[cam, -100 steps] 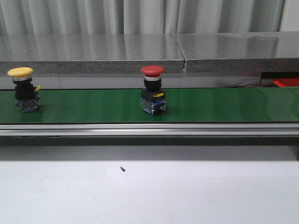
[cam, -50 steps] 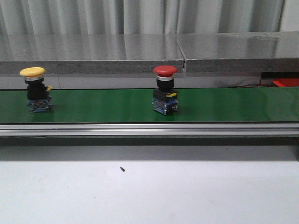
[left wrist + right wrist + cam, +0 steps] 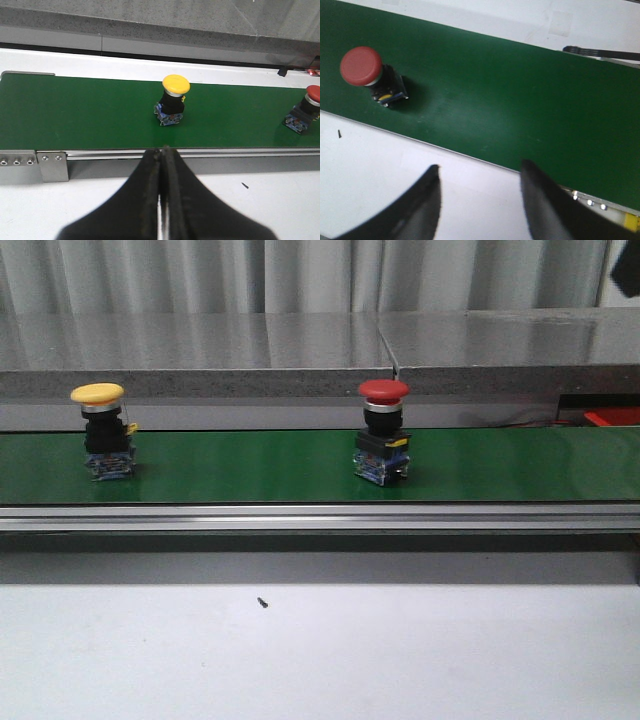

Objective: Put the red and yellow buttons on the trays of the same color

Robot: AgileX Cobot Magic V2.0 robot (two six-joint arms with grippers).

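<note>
My right end effector hangs released, left end effector clenched empty; grabbing the red button off-center on the green belt risks toppling it.

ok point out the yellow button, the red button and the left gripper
yellow button (image 3: 97,394), front view, on its yellow cap
red button (image 3: 384,390), front view, on its red cap
left gripper (image 3: 163,152), left wrist view, between the closed fingertips
</note>
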